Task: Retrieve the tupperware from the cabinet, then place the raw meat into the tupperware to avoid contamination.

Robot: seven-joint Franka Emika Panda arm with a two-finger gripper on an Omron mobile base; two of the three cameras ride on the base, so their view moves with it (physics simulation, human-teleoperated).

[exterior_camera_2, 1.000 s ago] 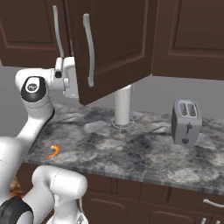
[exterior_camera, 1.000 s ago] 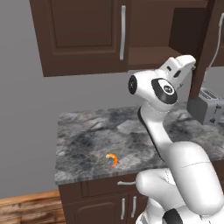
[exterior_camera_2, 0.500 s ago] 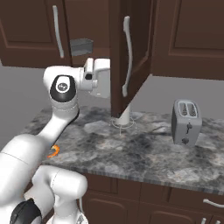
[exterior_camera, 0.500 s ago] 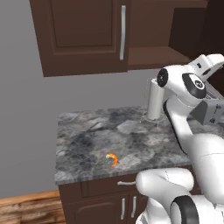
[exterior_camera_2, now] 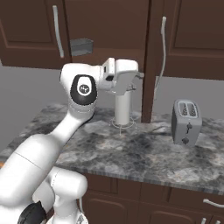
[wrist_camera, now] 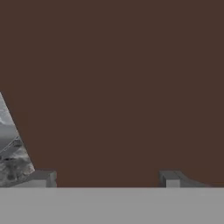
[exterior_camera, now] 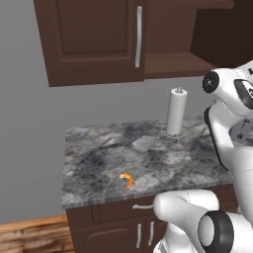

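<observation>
The tupperware (exterior_camera_2: 82,47), a small grey tub, sits on the shelf inside the open cabinet (exterior_camera_2: 109,22). The cabinet's door (exterior_camera_2: 151,61) stands swung out, edge-on in the right base view, its long silver handle (exterior_camera_2: 162,43) facing right. My gripper (exterior_camera_2: 136,81) is just left of that door, below the shelf and to the right of the tub. In the hand view it is open (wrist_camera: 107,178) with nothing between the fingertips (wrist_camera: 43,176), facing the brown door panel (wrist_camera: 122,87) close up. The raw meat (exterior_camera: 127,180), a tiny orange shrimp, lies on the counter's front left.
A paper towel roll (exterior_camera_2: 122,109) stands on the grey marble counter (exterior_camera_2: 144,153) right under my hand. A silver toaster (exterior_camera_2: 187,121) sits at the right. The cabinet's left door (exterior_camera: 94,39) is closed. Lower cabinets (exterior_camera: 113,227) run under the counter.
My arm has swung to the right and the cabinet door has swung wider with it, now edge-on. The tupperware on the shelf has come into sight.
</observation>
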